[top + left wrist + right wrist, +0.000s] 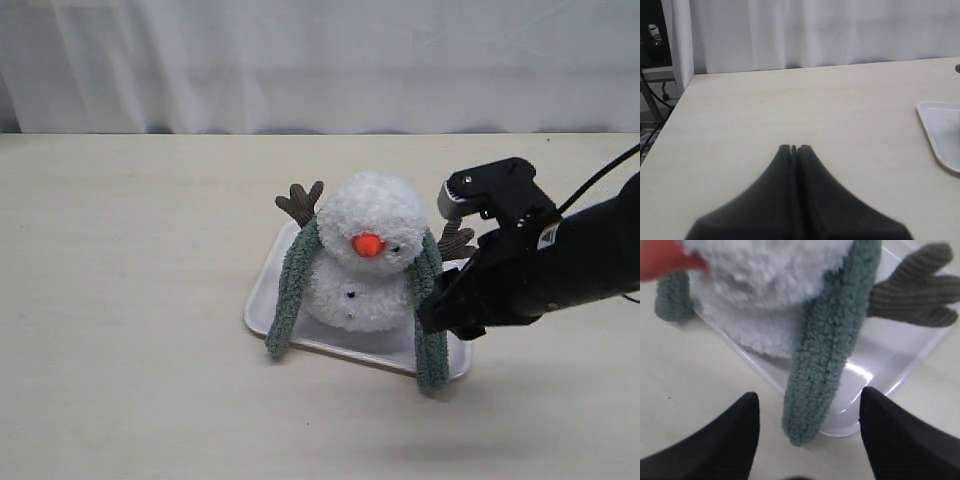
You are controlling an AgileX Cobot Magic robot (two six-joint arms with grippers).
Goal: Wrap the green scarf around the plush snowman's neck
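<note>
The plush snowman [365,255] stands on a white tray [265,290], white and fluffy with an orange nose and brown twig arms. The green scarf [290,290] lies behind its neck, with both ends hanging down its sides over the tray's edge. My right gripper [809,402] is open, its two black fingers standing either side of the scarf's right end [827,360] without touching it. In the exterior view that gripper [440,305] sits just right of this hanging end. My left gripper [794,148] is shut and holds nothing, over bare table away from the snowman.
A white curtain [320,60] hangs behind the table. The tray's corner [940,130] shows at the edge of the left wrist view. The table's left edge [670,115] and some cables lie beyond it.
</note>
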